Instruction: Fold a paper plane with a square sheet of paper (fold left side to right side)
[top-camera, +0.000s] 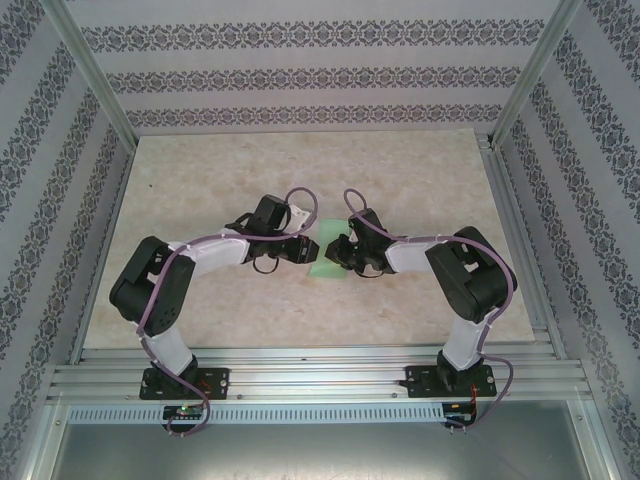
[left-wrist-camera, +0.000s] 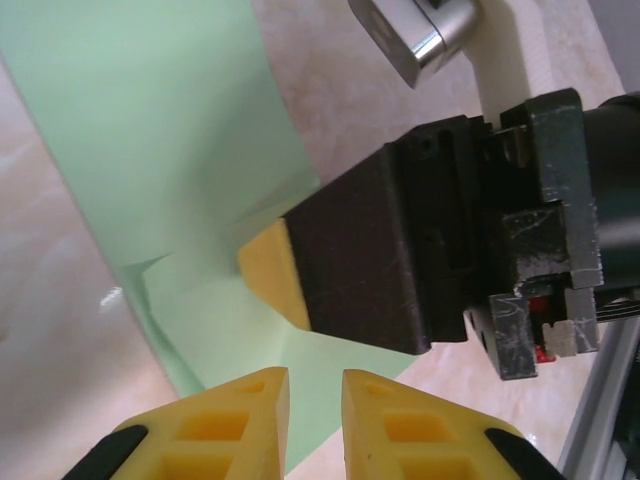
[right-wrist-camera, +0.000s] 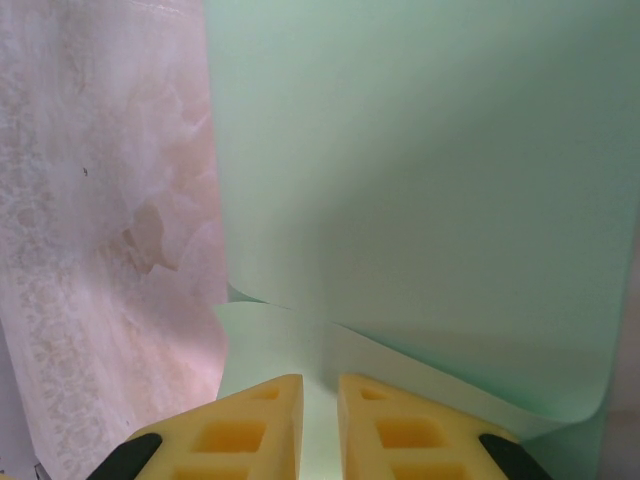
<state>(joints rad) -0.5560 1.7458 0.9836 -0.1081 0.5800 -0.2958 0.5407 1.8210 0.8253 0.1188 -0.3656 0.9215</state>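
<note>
**Top external.** Pale beige marbled tabletop (top-camera: 400, 180), patterned wallpaper panels (top-camera: 300, 80) on three sides, aluminium rails (top-camera: 320, 365) along the near edge. Both arms are bent inward and meet near the table's middle. A thin pale mint-green sheet of paper (top-camera: 327, 268) lies on the table right under the meeting point, partly covered, mainly by the right gripper. The left gripper (top-camera: 308, 250) reaches the sheet's left edge. The right gripper (top-camera: 342, 256) sits over its middle. Jaw spacing is too small to read from here.

**Left wrist.** The left gripper (left-wrist-camera: 315, 405) has yellow fingertips (left-wrist-camera: 245, 415) standing narrowly apart. A slim gap lies between them and green paper is seen through it; they are not clamped together. The sheet of paper (left-wrist-camera: 150, 120) runs up and left from here, broad and smooth, with tabletop (left-wrist-camera: 50, 330) at its left. A short crease and a small folded corner show near the sheet's lower left. The right gripper (left-wrist-camera: 275, 275) comes in from the right, black-bodied. Its one visible yellow tip is set down on the paper, just ahead of the left fingertips and apart from them.

**Right wrist.** The right gripper (right-wrist-camera: 320, 425) also has yellow fingertips (right-wrist-camera: 255, 420) set narrow, with a thin gap showing pale paper. The sheet of paper (right-wrist-camera: 420, 180) takes up the upper right. Its lower right edge curls over. A paler layer lies beneath it just ahead of the tips. Marbled tabletop (right-wrist-camera: 110, 250) lies to the left. I cannot tell whether the tips press on the lower layer or hover just above it.
</note>
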